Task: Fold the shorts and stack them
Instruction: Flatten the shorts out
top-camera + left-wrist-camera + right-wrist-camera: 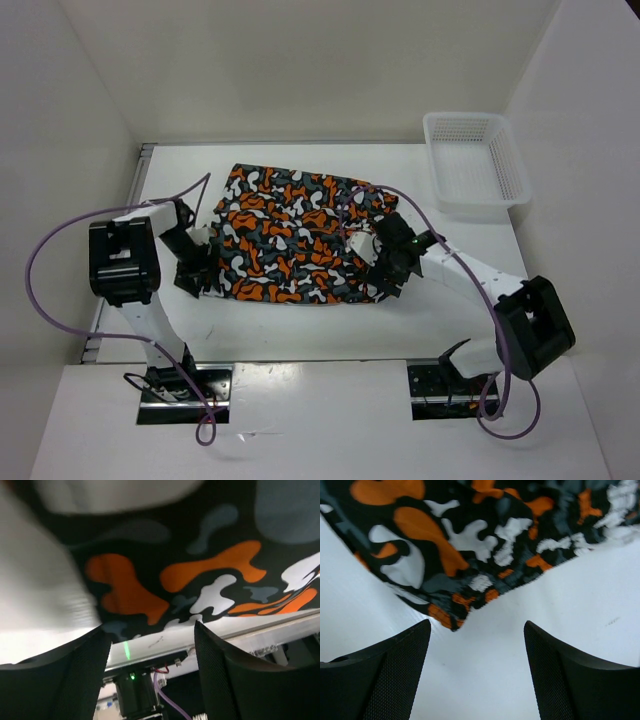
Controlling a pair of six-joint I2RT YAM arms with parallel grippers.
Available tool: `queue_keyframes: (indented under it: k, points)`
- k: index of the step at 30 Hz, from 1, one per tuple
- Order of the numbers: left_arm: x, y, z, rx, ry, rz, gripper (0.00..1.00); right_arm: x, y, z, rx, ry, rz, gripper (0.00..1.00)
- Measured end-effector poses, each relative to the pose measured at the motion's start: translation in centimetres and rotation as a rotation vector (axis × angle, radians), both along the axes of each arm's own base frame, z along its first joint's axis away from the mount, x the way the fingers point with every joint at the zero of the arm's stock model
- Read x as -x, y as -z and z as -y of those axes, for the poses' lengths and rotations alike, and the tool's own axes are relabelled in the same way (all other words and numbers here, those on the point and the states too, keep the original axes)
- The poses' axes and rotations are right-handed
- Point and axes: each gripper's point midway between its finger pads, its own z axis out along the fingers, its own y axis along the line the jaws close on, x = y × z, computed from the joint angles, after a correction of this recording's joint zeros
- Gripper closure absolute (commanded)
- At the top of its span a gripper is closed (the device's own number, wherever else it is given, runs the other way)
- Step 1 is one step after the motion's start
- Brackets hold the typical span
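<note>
Shorts [295,235] lie spread flat at the middle of the table [300,325]. Left gripper [197,278] sits at their near-left corner, jaws apart, holding nothing. Right gripper [388,265] sits at their near-right edge, jaws apart, with the cloth corner just beyond its fingertips, ungripped.
</note>
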Motion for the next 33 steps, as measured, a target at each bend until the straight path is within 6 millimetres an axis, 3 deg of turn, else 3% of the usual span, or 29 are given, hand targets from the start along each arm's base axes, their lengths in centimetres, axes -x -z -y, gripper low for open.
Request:
queue_keyframes:
  k: [5, 9, 10, 12, 13, 16, 19, 22, 29, 33]
  points:
    - [0.8, 0.5, 0.6, -0.011, 0.035, -0.031, 0.73, 1.0, 0.7, -1.1, 0.020, -0.097, -0.010, 0.23]
    - [1.3, 0.9, 0.8, -0.007, 0.039, -0.058, 0.94, 1.6, 1.5, -1.7, 0.038, -0.158, -0.017, 0.40]
    - [1.3, 0.9, 0.8, -0.005, 0.040, -0.061, 0.96, 1.7, 2.0, -1.8, 0.045, -0.168, -0.024, 0.52]
    - [1.4, 0.9, 0.8, -0.004, 0.042, -0.062, 0.99, 1.9, 3.0, -1.8, 0.057, -0.176, -0.039, 0.66]
    - [1.4, 0.8, 0.8, -0.005, 0.042, -0.063, 1.00, 2.0, 3.6, -1.7, 0.064, -0.181, -0.047, 0.79]
    - [1.2, 0.6, 0.7, -0.014, 0.046, -0.058, 1.00, 2.1, 4.5, -1.5, 0.075, -0.202, -0.046, 1.00]
    - [0.5, -0.6, 0.2, -0.037, 0.049, -0.028, 1.00, 2.0, 4.2, -1.4, 0.081, -0.233, -0.028, 1.00]
    - [-0.1, -3.1, -0.3, -0.064, 0.045, 0.024, 1.00, 2.4, 3.1, -1.5, 0.065, -0.277, -0.021, 1.00]
    - [0.9, -8.5, -2.6, -0.211, 0.062, 0.100, 1.00, 2.2, -3.5, -3.4, -0.038, -0.411, 0.093, 1.00]
    - [2.1, -9.2, -3.2, -0.270, 0.082, 0.097, 0.98, 2.9, -4.3, -4.1, -0.055, -0.477, 0.064, 1.00]
